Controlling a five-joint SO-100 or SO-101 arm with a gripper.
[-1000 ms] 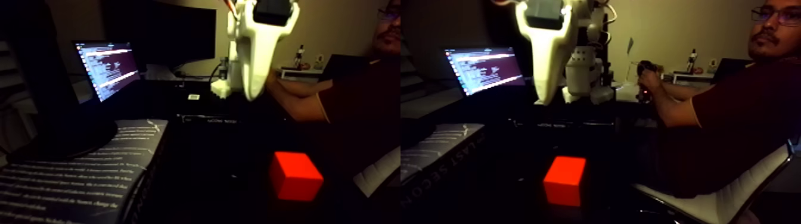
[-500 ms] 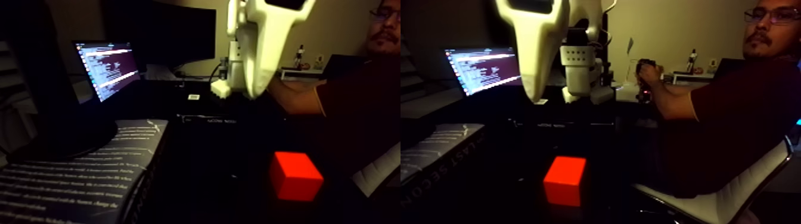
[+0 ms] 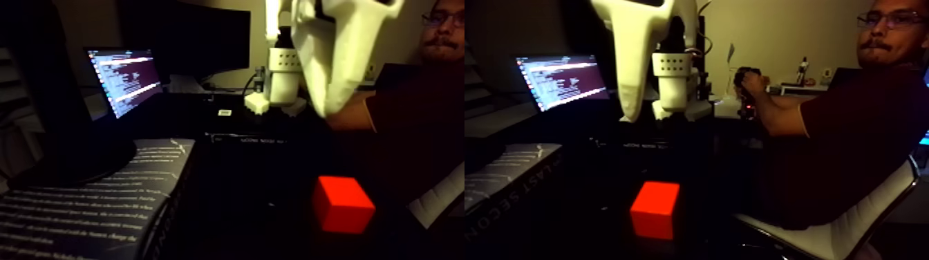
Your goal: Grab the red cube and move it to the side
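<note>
Hanging above the red cube [image 3: 342, 204], white hand [image 3: 330, 107], grip state unclear, cube on dark table [image 3: 263, 193]

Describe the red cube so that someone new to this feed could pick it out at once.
In the fixed view, start at the lit laptop screen at the back left and come forward over the dark table, past the book with white text. The red cube sits alone below the white gripper, apart from it. It is the one bright red thing there.

In the fixed view the white claw [image 3: 332, 104] hangs tip-down from the top edge, high in the air; its jaw state is unclear
</note>
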